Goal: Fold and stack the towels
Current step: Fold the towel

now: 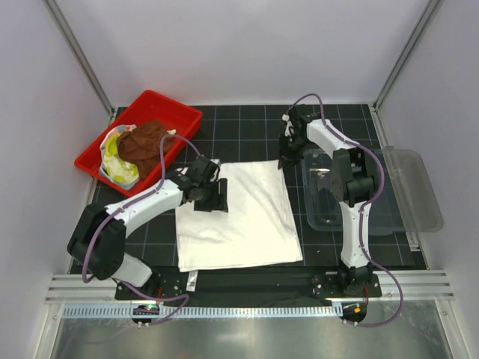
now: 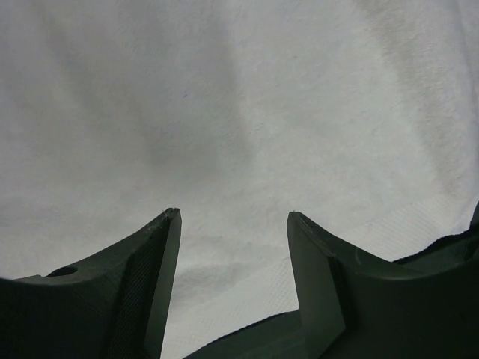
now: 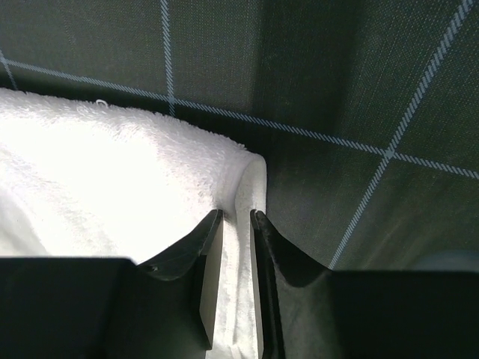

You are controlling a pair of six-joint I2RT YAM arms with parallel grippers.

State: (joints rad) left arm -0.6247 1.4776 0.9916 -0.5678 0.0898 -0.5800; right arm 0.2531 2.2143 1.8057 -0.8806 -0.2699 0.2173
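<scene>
One white towel point(image 1: 239, 217) lies flat mid-table. The right gripper point(image 3: 236, 217) straddles its far right corner, jaws nearly closed around the cloth. The left gripper point(image 2: 233, 224) hovers wide apart and empty over its far left part. Two more, a brown towel point(image 1: 146, 142) and a yellow-green towel point(image 1: 116, 155), sit in one red tray point(image 1: 179, 112).

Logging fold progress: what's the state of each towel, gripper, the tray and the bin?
white towel: spread out flat
brown towel: crumpled in the tray, on top
yellow-green towel: crumpled under the brown towel
red tray: holds both crumpled towels
clear bin: no towel visible inside
left gripper: open, over the white towel
right gripper: slightly open around the white towel's far right corner
</scene>
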